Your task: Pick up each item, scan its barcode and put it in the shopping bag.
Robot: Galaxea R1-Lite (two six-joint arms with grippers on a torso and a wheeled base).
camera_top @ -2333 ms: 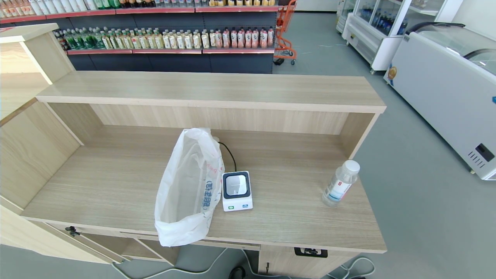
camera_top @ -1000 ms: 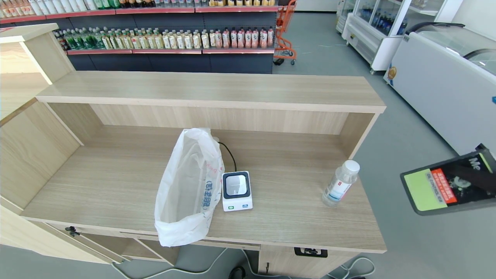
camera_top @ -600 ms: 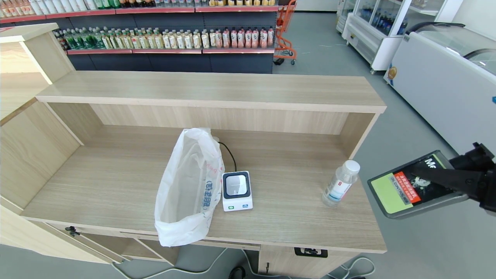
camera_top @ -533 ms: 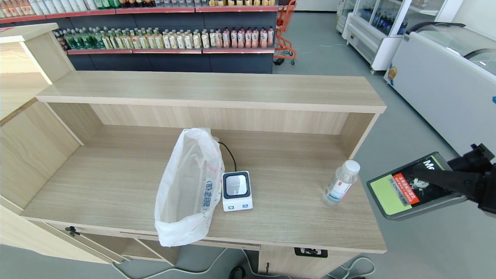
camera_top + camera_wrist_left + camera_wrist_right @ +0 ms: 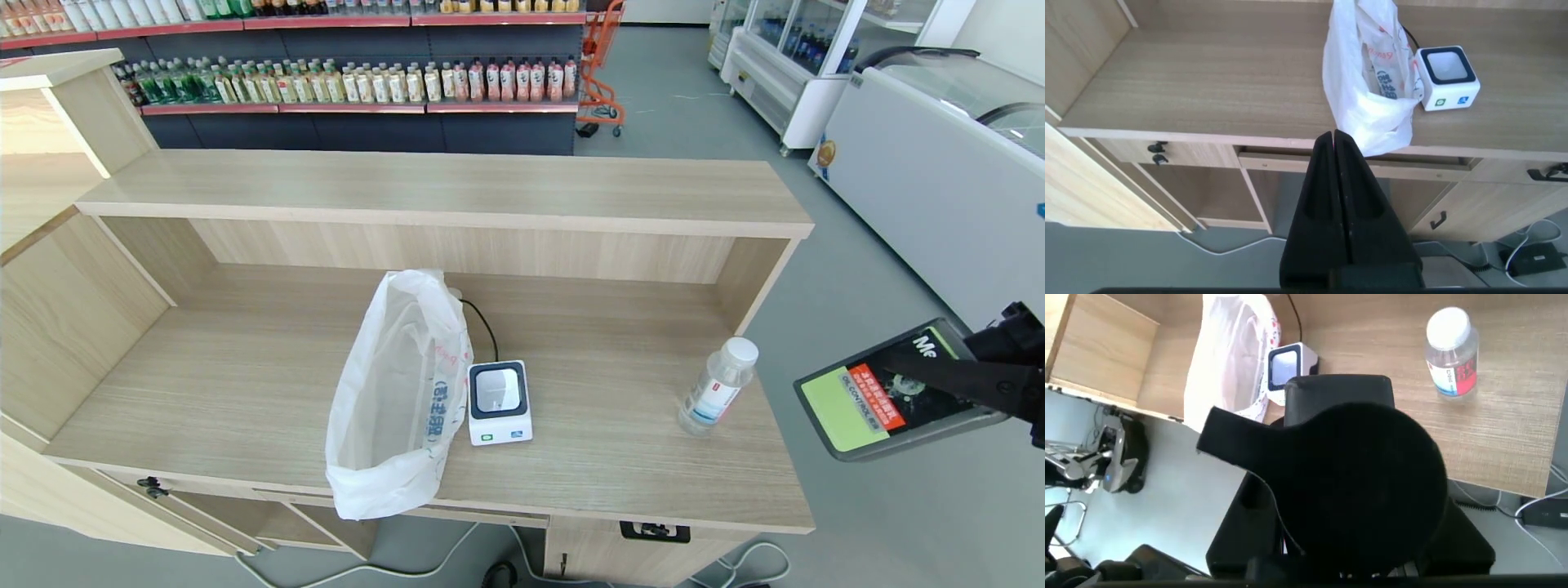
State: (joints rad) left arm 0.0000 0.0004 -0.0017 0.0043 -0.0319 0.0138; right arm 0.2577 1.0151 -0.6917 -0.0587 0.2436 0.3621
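Head view: pack is being gripped by right end effector.
Scanner is being seen well leftward, beyond the bottle.

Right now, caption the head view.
Right end effector holds a flat package off the counter's edge, near the water bottle.

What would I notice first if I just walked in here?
Probably the black and green packet held by the right gripper, out in the air past the counter's right end. Then the tall white shopping bag standing on the counter, with the small white scanner right beside it.
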